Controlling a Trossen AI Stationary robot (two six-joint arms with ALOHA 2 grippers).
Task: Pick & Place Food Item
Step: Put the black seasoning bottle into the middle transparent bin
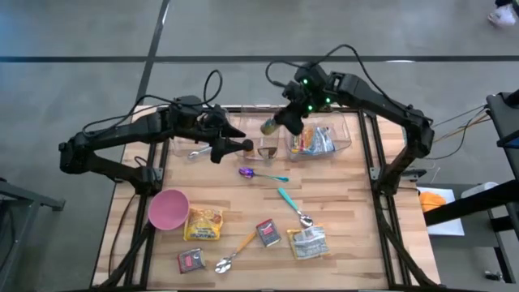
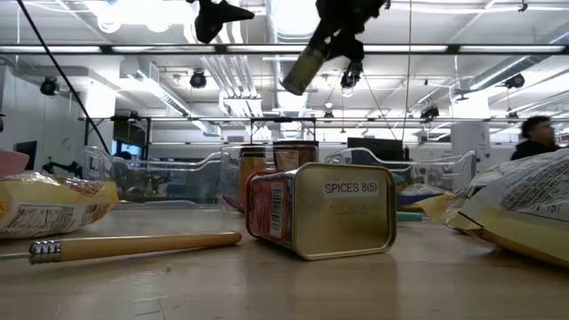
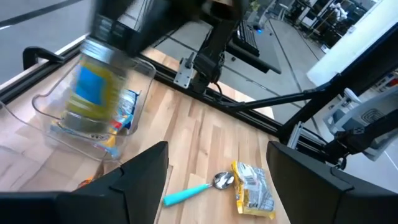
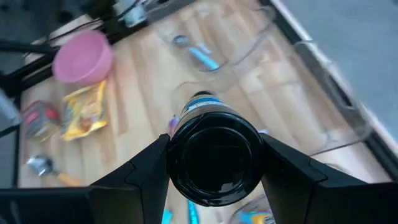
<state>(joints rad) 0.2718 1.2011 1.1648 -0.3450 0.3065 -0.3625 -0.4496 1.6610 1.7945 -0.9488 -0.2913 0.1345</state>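
Jar point(image 4: 214, 152) sits clamped between right gripper point(image 4: 214, 163) fingers point(image 4: 140, 174), above clear bins point(image 1: 340, 138).

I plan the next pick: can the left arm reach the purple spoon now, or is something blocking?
Probably yes. The left gripper is open and empty, just behind the purple spoon, high above the middle clear bin. The right gripper holds a jar clear of it.
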